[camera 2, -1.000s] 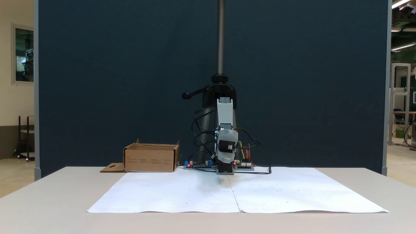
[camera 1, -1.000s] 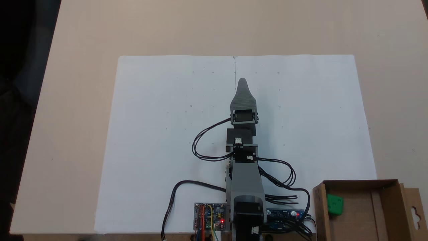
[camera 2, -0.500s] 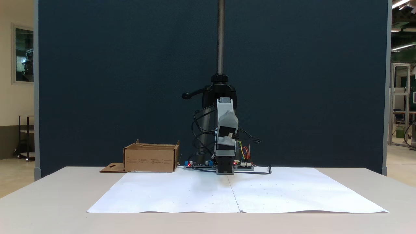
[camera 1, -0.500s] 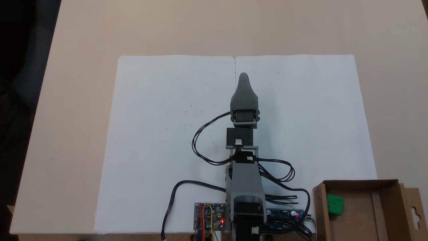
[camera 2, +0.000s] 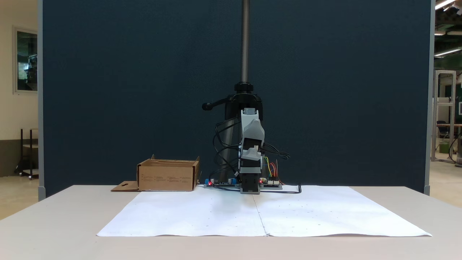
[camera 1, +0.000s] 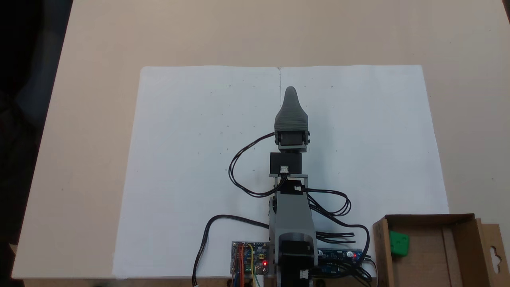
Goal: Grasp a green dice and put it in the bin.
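Arm pose: the grey and black hobby arm [camera 1: 293, 223] stands at the middle of the near edge of the beige table [camera 1: 99, 48] as the top-down fixed view shows it; it reaches straight out over the big white paper sheet [camera 1: 191, 139], in line with the sheet's centre crease; from the front fixed view it [camera 2: 251, 144] is folded up high above its base, wrist lifted well clear of the sheet.

Jaws: the grey pointed gripper [camera 1: 290, 91] shows a single tapered tip from above, one jaw over the other; from the front the gripper [camera 2: 254, 126] is a pale block seen end-on; I cannot tell how far apart the jaws stand; nothing visible in them.

Task thing: the small bright green plastic dice with rounded edges [camera 1: 399, 243] lies inside the shallow brown cardboard bin [camera 1: 462, 255], against the bin's left wall in the top-down view; pips too small to make out.

Bin place: at the near right corner of the table in the top-down view, beside the arm's base, off the sheet's corner; its flap with the hang-hole cutout [camera 1: 494, 251] sticks out on the right.

View differences: the top-down view looks into the bin; the front view shows the bin's [camera 2: 168, 176] outer wall and the dark blue backdrop panel [camera 2: 126, 90] behind the arm.

Base: black cables [camera 1: 239, 175] loop from the wrist; circuit boards with red lights [camera 1: 250, 263] sit beside the base.
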Robot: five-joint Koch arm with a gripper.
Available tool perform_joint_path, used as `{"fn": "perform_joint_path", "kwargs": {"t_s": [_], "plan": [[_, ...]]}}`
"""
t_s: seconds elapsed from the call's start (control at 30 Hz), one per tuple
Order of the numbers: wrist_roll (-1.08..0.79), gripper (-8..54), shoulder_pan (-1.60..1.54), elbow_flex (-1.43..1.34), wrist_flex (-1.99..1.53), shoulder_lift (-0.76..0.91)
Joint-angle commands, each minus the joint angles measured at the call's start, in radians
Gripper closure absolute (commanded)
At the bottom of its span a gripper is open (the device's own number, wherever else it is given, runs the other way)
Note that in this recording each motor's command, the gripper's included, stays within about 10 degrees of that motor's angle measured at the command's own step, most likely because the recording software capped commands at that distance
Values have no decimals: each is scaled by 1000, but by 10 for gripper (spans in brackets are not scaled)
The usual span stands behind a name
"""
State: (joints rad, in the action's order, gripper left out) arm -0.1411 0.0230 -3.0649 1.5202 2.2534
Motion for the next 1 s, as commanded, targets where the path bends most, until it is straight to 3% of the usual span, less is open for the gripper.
{"fn": "perform_joint_path", "kwargs": {"t_s": [0.0,0.63,0.8,0.97], "plan": [[23,6,17,-61,115,118],[25,7,-12,-61,115,117],[183,6,-11,-61,109,115],[184,6,-12,-61,110,115]]}}
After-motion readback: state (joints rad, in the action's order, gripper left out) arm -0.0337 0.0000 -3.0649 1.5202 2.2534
